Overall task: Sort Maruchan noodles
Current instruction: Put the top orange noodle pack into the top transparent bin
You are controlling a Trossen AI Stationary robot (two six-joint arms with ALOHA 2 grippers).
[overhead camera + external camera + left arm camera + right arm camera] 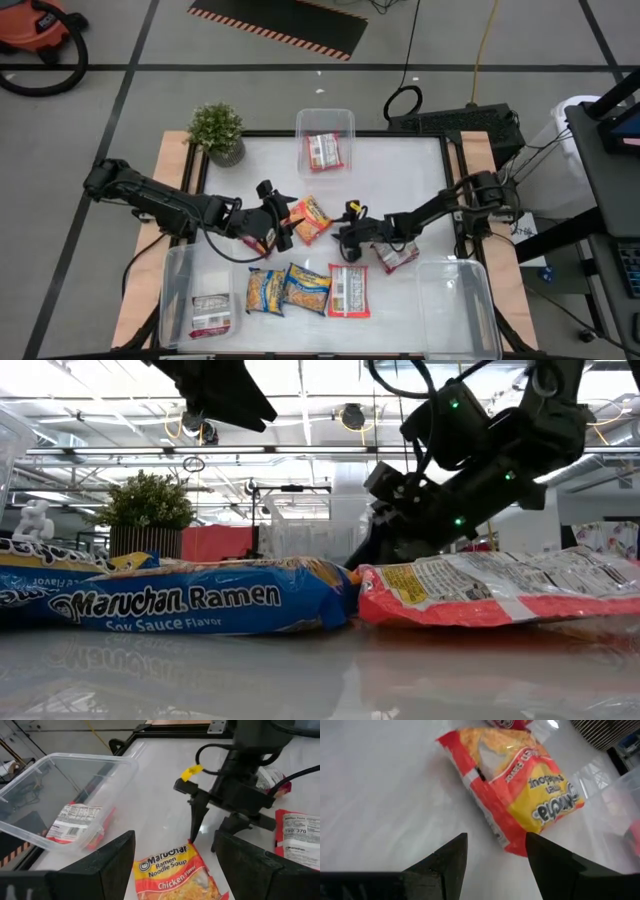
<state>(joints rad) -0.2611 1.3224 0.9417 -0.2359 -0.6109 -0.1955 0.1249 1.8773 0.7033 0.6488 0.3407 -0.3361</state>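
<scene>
Left gripper (283,222) sits mid-worktop, fingers spread wide, flanking the near end of the orange chicken-flavour packet (311,218). Left wrist view shows both fingers either side of the packet (176,876), not yet closed on it. Nothing held.

Right gripper (346,240) comes in from the opposite side, fingers parted with a moderate gap, tips low and just short of the same packet (517,785). Also empty. In the left wrist view one right fingertip (194,825) points down at the packet's far edge, close enough that contact cannot be ruled out.

Step in hand, as I judge it: picking the chicken packet for sorting, both arms converging on 1 item. Next move calls for only 1 gripper to close; the other should back off to avoid a clash. A flat crinkly packet needs a low pinch on an edge or a nudge to raise it.

Packet orientation: lies flat, long axis running diagonally in the high view, from the left gripper up toward the far right. Printed face up.

Elsewhere: 1 red packet in the far clear bin (325,140), 1 in the near-left bin (180,290), 3 packets in a row on the worktop (420,190) near the front edge, 1 red packet (398,257) beside the right arm.
</scene>
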